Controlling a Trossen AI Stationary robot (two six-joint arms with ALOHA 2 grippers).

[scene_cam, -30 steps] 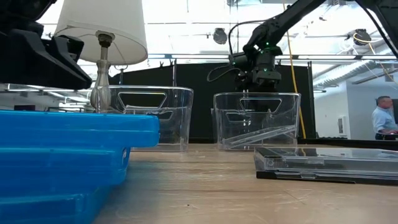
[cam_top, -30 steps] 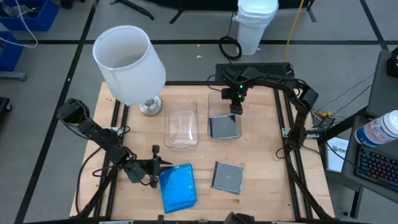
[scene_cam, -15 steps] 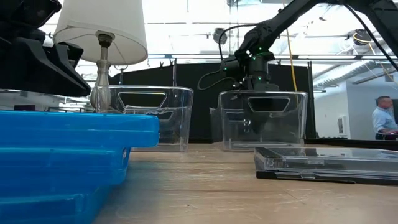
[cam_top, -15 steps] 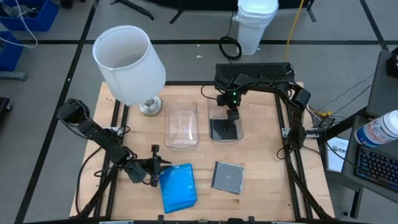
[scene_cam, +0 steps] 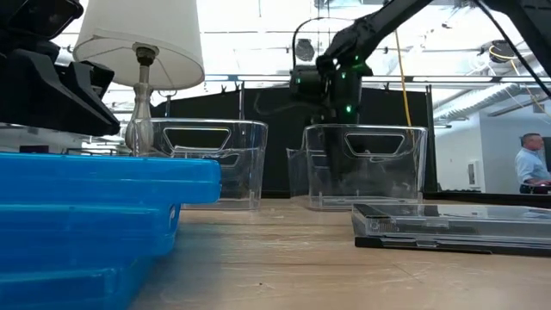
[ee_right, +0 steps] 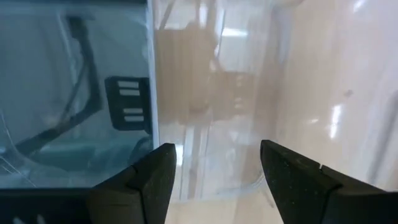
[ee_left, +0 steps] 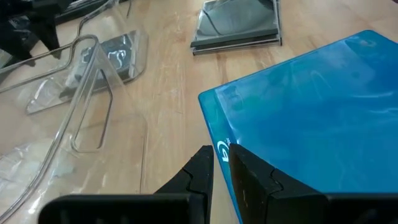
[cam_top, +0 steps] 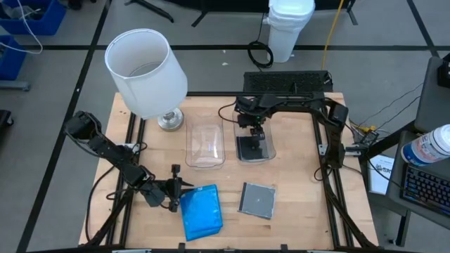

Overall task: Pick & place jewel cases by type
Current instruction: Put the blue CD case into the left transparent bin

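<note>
A stack of bright blue jewel cases [cam_top: 201,212] lies flat on the table's near side, with my left gripper [cam_top: 177,195] at its left edge. In the left wrist view the fingers [ee_left: 222,163] are slightly open at the top blue case's edge [ee_left: 214,124]. A dark grey case [cam_top: 257,200] lies flat to the right of the stack. Another dark case [cam_top: 252,146] lies in the right clear tub [cam_top: 268,151]. My right gripper [cam_top: 252,131] hangs open over that tub; its wrist view looks down on the dark case [ee_right: 68,93]. My left gripper comes level from the table's left, and its slightly open fingertips stand at the left edge of the top blue case [ee_left: 217,140]. I cannot tell whether they touch it.
A second clear tub [cam_top: 205,139] stands left of the right one. A white-shaded lamp [cam_top: 146,74] stands at the far left corner. A person [scene_cam: 525,168] shows in the room beyond the table. Bare wood lies between the tubs and the cases.
My right gripper has moved toward the table's left above the right tub, staying open. The dark case in that tub leaned against a wall a second ago and no longer shows slanted in the low view. The tub has shifted a little.
</note>
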